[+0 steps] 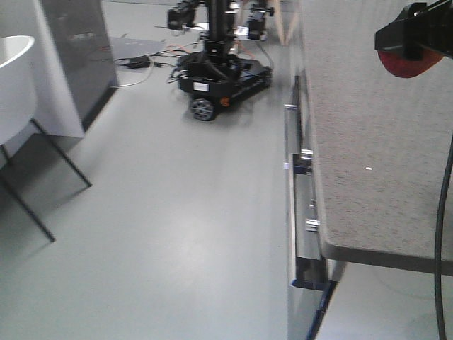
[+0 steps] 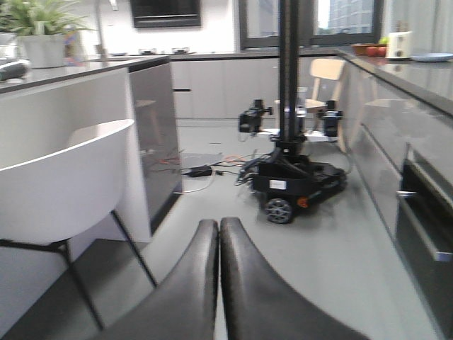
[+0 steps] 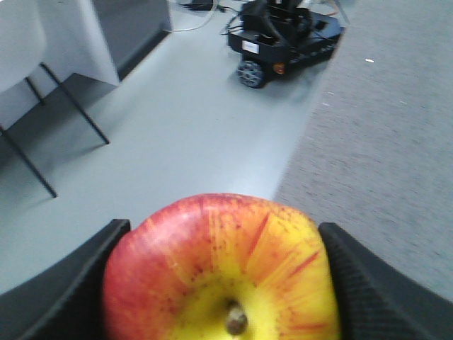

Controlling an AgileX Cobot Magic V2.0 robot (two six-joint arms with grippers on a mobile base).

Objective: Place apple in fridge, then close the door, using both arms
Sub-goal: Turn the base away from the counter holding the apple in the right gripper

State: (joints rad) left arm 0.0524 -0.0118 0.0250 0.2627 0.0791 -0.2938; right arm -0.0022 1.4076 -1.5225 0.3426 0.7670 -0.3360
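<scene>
Between two fingers (image 3: 60, 287), seemingly, one apple (image 3: 219, 262)

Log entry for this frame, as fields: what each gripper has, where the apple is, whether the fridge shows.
right gripper: shut on apple, clamped from both sides
left gripper: shut, empty
apple: off the surface, above the speckled countertop
fridge: not in any view
floor: black wheeled base, white chair
</scene>
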